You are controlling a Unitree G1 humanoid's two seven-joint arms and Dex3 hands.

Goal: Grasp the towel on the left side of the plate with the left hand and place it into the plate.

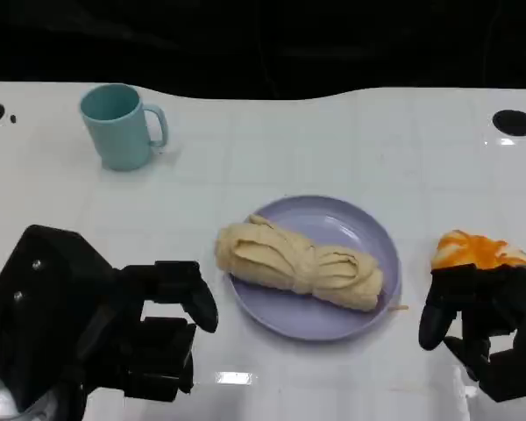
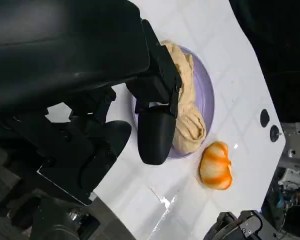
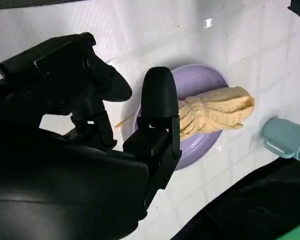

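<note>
Towel [image 1: 298, 263] on plate [image 1: 368, 230], apart from L hand [image 1: 162, 329]

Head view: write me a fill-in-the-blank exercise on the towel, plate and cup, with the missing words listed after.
1. The rolled towel lies on the ____ plate.
2. The cup stands on the table with its handle on the side facing the ____.
3. The left hand holds ____.
4. The orange thing lies on the table just beyond the ____ hand.

Missing words: purple; plate; nothing; right
</note>
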